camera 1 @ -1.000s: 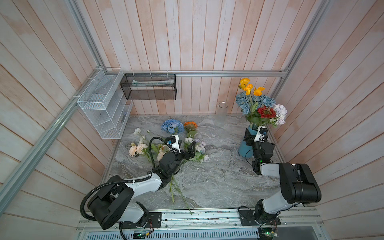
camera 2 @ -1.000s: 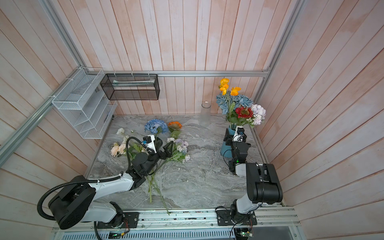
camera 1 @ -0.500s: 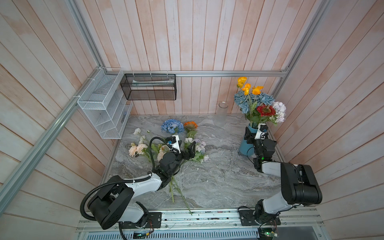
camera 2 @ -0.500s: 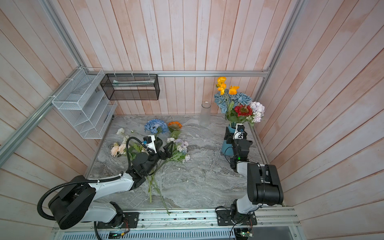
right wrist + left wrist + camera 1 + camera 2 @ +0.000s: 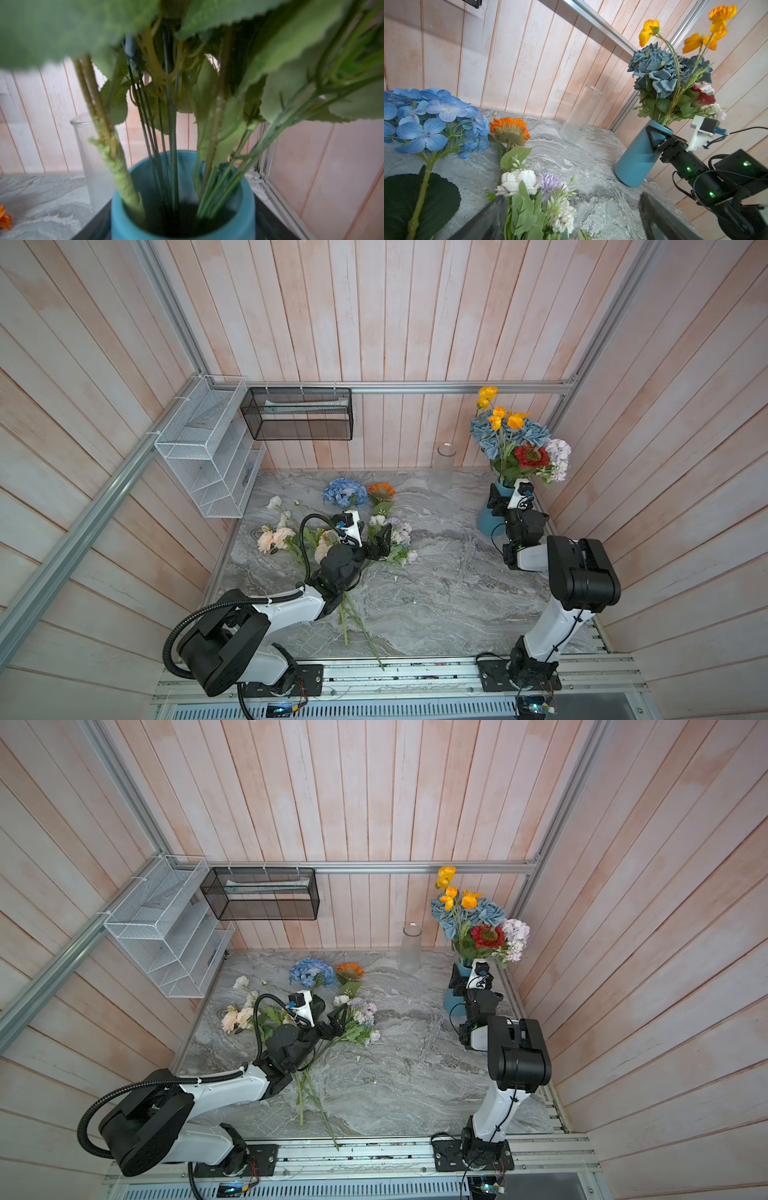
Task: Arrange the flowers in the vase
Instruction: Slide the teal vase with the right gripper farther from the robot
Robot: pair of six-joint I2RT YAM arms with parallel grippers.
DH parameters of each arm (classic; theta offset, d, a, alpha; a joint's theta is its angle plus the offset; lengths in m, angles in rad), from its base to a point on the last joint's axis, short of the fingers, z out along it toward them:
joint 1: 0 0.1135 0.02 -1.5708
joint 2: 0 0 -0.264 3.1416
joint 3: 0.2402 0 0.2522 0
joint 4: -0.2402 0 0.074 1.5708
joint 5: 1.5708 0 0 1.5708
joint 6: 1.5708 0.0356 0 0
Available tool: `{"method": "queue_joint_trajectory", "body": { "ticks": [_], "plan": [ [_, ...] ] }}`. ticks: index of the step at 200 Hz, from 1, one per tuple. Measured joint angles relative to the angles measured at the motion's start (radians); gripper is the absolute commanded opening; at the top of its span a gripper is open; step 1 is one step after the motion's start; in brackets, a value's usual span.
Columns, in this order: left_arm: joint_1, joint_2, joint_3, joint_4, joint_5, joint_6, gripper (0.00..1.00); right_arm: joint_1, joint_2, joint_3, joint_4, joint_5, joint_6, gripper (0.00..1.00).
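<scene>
A blue vase (image 5: 486,520) (image 5: 639,160) stands at the table's right edge and holds yellow, blue, red and lilac flowers (image 5: 515,439) (image 5: 670,79). My right gripper (image 5: 505,495) (image 5: 182,224) is shut on the vase's neck, one finger on each side. More flowers lie on the left: a blue hydrangea (image 5: 345,491) (image 5: 431,120), an orange daisy (image 5: 381,490), peach blooms (image 5: 270,537) and a white-lilac sprig (image 5: 399,531) (image 5: 533,182). My left gripper (image 5: 376,543) (image 5: 572,199) is open just above that sprig, with its blooms near one finger.
A clear ribbed glass cylinder (image 5: 444,466) (image 5: 91,155) stands by the back wall, left of the vase. A white wire rack (image 5: 208,456) and a black mesh basket (image 5: 299,414) hang on the walls. Long stems (image 5: 361,626) reach toward the front rail.
The vase's bouquet has shifted slightly toward the back wall with the right gripper. The left arm and the flowers on the table have not moved.
</scene>
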Motion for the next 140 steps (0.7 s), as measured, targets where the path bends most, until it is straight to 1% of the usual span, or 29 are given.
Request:
{"method": "queue_joint_trajectory", "body": {
  "ticks": [23, 44, 74, 101, 111, 140],
  "plan": [
    [0.000, 0.000, 0.000, -0.004, 0.002, -0.011, 1.00, -0.002, 0.011, 0.000, 0.023, -0.011, 0.019, 0.38],
    [0.000, 0.000, 0.000, -0.006, 0.004, -0.019, 1.00, -0.003, 0.011, -0.013, 0.038, -0.018, 0.028, 0.45],
    [0.000, 0.000, 0.000, -0.006, 0.007, -0.027, 1.00, -0.003, 0.004, -0.069, 0.103, -0.017, 0.030, 0.67],
    [0.000, 0.000, 0.000, -0.006, 0.008, -0.030, 1.00, -0.004, -0.024, -0.121, 0.129, -0.016, 0.035, 0.92],
    [0.000, 0.000, 0.000, -0.006, 0.008, -0.030, 1.00, -0.004, -0.041, -0.136, 0.149, -0.017, 0.048, 0.97],
    [0.000, 0.000, 0.000, -0.006, 0.008, -0.037, 1.00, -0.003, -0.126, -0.149, 0.151, -0.018, 0.070, 0.98]
  ]
}}
